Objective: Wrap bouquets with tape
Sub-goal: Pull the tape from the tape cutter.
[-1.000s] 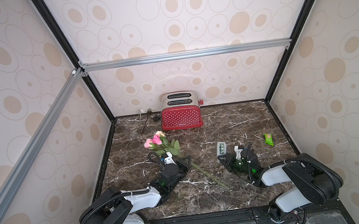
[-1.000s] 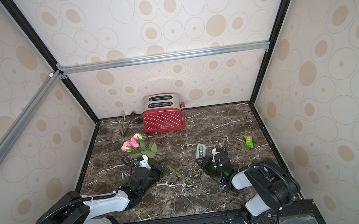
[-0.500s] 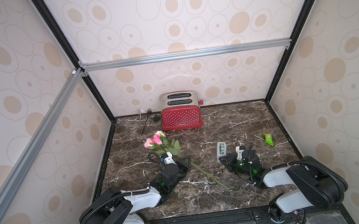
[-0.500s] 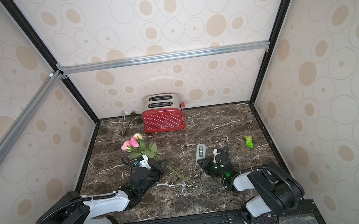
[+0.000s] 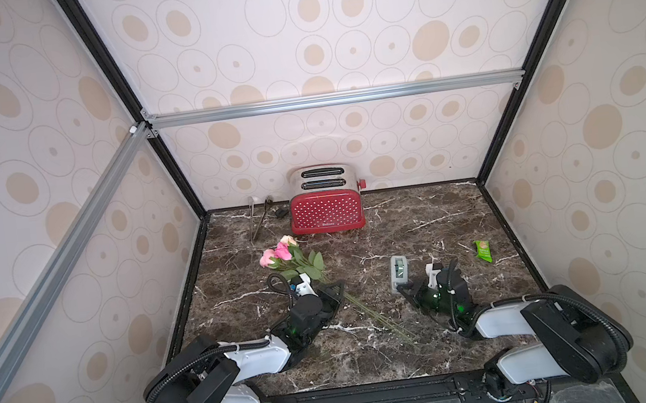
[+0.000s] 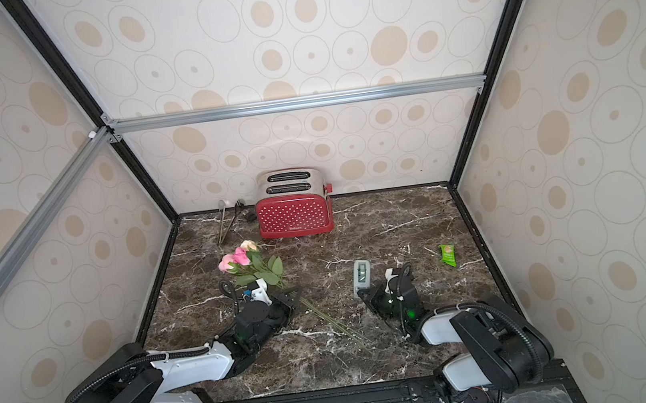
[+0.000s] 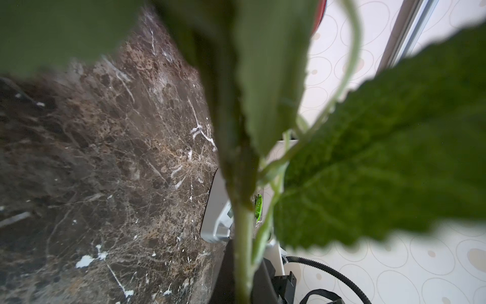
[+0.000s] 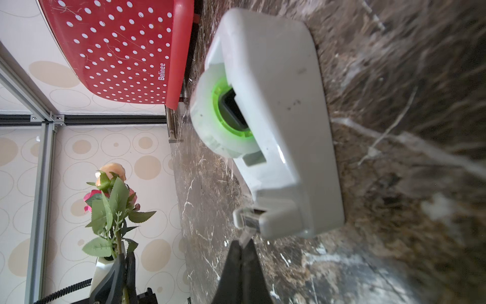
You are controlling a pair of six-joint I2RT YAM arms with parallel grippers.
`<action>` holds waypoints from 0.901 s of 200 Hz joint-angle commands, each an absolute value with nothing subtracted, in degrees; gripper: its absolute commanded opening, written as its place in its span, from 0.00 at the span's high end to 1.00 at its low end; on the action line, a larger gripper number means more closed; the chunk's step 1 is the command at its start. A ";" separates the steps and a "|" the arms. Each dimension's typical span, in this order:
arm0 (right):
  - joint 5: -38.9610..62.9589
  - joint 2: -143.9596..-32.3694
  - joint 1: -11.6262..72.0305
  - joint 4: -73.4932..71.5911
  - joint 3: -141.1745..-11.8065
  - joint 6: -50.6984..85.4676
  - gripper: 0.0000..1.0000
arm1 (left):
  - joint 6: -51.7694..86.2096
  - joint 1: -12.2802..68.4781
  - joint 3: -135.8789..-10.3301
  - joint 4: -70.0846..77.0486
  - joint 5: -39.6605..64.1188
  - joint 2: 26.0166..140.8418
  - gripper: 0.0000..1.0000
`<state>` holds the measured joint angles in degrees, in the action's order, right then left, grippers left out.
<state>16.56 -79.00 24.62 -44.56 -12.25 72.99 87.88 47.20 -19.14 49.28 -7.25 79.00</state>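
The bouquets (image 5: 283, 253) (image 6: 242, 258) are held up off the marble at mid left, pink and peach roses pointing to the back and thin stems trailing to the front. My left gripper (image 5: 334, 291) (image 6: 291, 298) is shut on the stems just below the leaves. In the left wrist view the stems (image 7: 243, 237) run between its jaws and blurred leaves (image 7: 381, 171) fill the frame. The tape (image 5: 399, 272) (image 6: 362, 275) (image 8: 276, 105), a grey dispenser, stands at mid right. My right gripper (image 5: 403, 291) (image 8: 243, 243) is shut on the clear tape end at the dispenser's cutter.
A red dotted toaster (image 5: 326, 210) stands against the back wall, with metal tongs (image 5: 256, 219) to its left. A small green snack packet (image 5: 482, 250) lies to the right, near the right wall. Patterned walls close in three sides.
My right gripper has closed its jaws on the tape end at the dispenser's cutter. The left gripper and the bouquets have not moved.
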 commanded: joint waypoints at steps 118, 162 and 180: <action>22.15 -75.75 23.23 -26.23 -22.69 69.39 1.00 | 88.68 50.80 -25.58 54.54 -9.85 88.99 1.00; 24.17 -78.19 22.86 -24.04 -26.09 69.02 1.00 | 88.59 50.93 -25.61 54.67 -9.85 89.30 1.00; 25.05 -78.38 22.33 -23.34 -28.15 68.40 1.00 | 88.37 50.94 -25.75 54.41 -9.92 89.38 1.00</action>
